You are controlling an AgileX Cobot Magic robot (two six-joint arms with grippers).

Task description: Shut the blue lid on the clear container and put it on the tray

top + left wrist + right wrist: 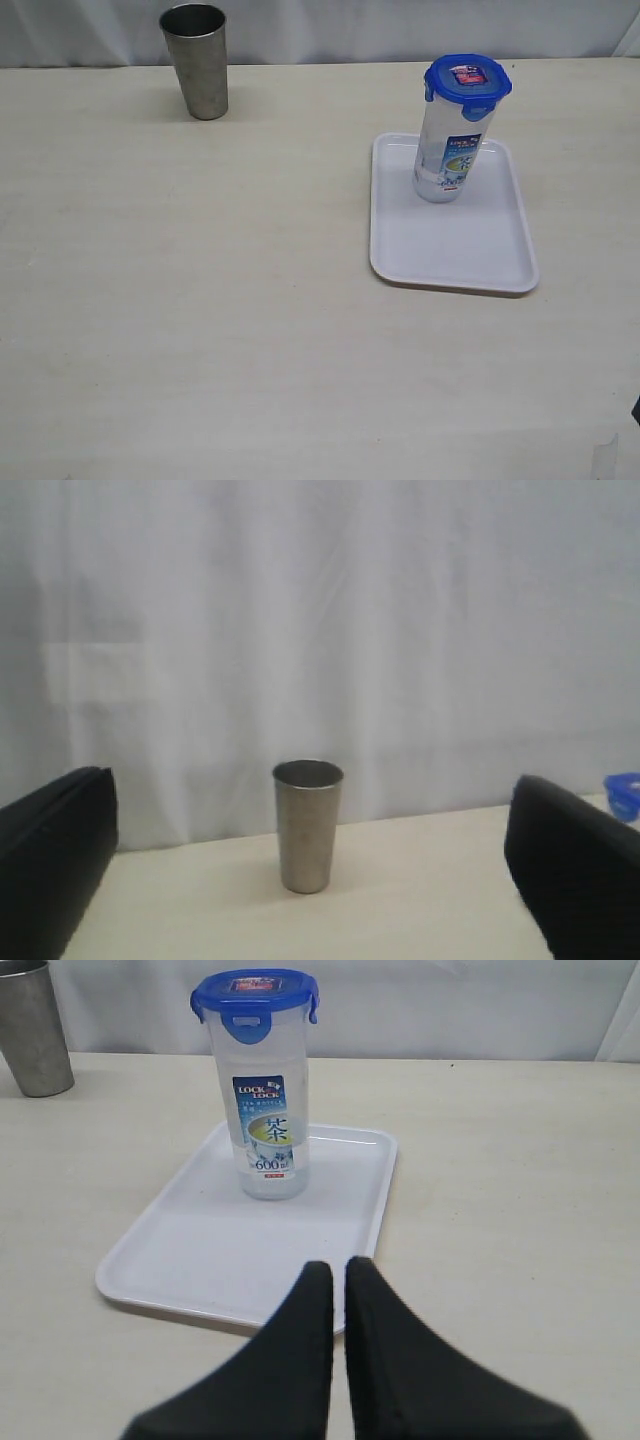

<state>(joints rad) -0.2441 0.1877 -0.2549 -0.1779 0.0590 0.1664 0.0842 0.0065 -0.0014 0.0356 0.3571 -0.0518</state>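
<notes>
The tray (455, 255) lies flat on the tabletop (200, 320) in the right half of the exterior frame. The container (445, 150) stands upright on the upper part of the tray, a little left of its middle, with its label facing the lower edge of the frame. The lid (467, 80) sits on top of the container. In the right wrist view its front and side flaps hang down against the container's rim.

A steel cup (196, 62) stands upright on the tabletop in the upper left of the exterior frame. It is well apart from the tray, in front of a white curtain (400, 25).

The left fingers (55, 865) are spread wide with nothing between them. The cup shows far beyond them, and a sliver of the lid appears at the edge of the left wrist view.

The right fingers (300, 1360) are pressed together, with only a thin slit between them, and grip nothing. They point toward the tray's near rim and are clear of the container, which stands further back on the tray.
</notes>
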